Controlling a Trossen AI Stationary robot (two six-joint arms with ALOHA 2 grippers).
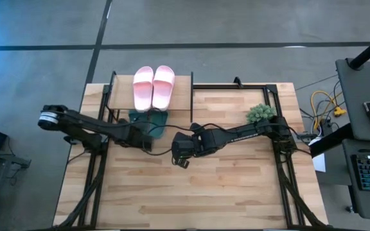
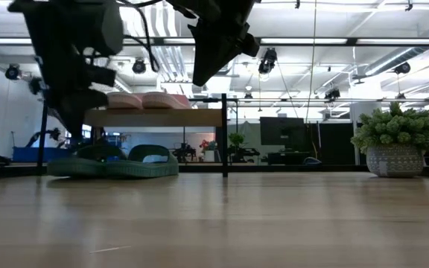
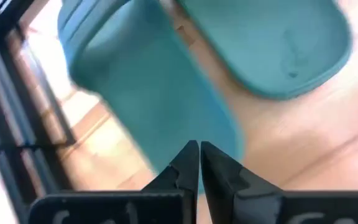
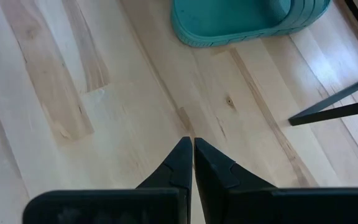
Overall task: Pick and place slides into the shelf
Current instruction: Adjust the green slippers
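Risk: green slides [image 1: 149, 119] nudged askew under shelf [image 1: 184, 96].
We see pink slides [image 1: 153, 86] on top; left gripper [image 3: 195, 163] pinched empty, close over green pair; right gripper [image 4: 189, 160] together, just beside, may bump the frame.

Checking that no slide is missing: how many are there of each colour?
Pink slides: 2, on top of the shelf
Green slides: 2, on the table under the shelf
Total: 4
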